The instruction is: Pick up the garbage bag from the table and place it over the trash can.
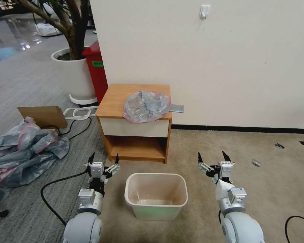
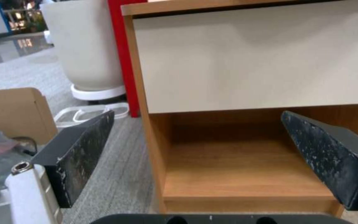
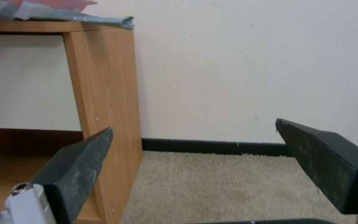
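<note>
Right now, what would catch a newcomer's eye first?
Probably the crumpled garbage bag on the wooden table against the wall. In front stands the empty trash can, flanked by the open left gripper and right gripper.

a small light-brown wooden nightstand [image 1: 115, 98] stands against a white wall, its tabletop carrying a crumpled grey translucent garbage bag [image 1: 146, 106] with a pink-red rim, one corner hanging past the right edge. on the floor [image 1: 199, 148] just before it sits an open beige trash can [image 1: 156, 195].
</note>
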You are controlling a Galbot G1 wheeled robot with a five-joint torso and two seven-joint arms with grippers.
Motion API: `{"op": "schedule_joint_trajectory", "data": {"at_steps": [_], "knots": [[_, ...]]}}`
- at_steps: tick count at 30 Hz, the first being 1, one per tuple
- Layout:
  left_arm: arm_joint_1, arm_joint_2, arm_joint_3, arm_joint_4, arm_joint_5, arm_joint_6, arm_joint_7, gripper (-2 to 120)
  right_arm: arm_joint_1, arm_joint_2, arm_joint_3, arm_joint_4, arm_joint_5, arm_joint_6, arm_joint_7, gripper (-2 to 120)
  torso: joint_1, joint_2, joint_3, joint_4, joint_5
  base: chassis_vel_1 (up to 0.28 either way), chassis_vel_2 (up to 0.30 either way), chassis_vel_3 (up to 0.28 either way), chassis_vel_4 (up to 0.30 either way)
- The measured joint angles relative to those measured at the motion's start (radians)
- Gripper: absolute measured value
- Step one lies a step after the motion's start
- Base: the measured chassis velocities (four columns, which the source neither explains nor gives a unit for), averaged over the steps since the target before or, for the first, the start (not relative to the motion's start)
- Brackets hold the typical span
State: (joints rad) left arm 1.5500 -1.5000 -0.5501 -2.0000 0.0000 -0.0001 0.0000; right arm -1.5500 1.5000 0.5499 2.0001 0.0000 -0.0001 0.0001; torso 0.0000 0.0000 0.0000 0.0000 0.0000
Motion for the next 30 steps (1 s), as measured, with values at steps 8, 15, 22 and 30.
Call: {"op": "schedule_joint_trajectory", "data": {"at_steps": [8,15,22,30], "knots": [[0.0,0.0,0.0,0.0,0.0,0.0,0.0,100,0.0,0.0,0.0,0.0,0.0,0.0,0.0,100,0.0,0.0,0.0,0.0,0.0,0.0,0.0,0.0,0.0],[0.0,0.0,0.0,0.0,0.0,0.0,0.0,100,0.0,0.0,0.0,0.0,0.0,0.0,0.0,100,0.0,0.0,0.0,0.0,0.0,0.0,0.0,0.0,0.0],[0.0,0.0,0.0,0.0,0.0,0.0,0.0,100,0.0,0.0,0.0,0.0,0.0,0.0,0.0,100,0.0,0.0,0.0,0.0,0.0,0.0,0.0,0.0,0.0],[0.0,0.0,0.0,0.0,0.0,0.0,0.0,100,0.0,0.0,0.0,0.0,0.0,0.0,0.0,100,0.0,0.0,0.0,0.0,0.0,0.0,0.0,0.0,0.0]]}}
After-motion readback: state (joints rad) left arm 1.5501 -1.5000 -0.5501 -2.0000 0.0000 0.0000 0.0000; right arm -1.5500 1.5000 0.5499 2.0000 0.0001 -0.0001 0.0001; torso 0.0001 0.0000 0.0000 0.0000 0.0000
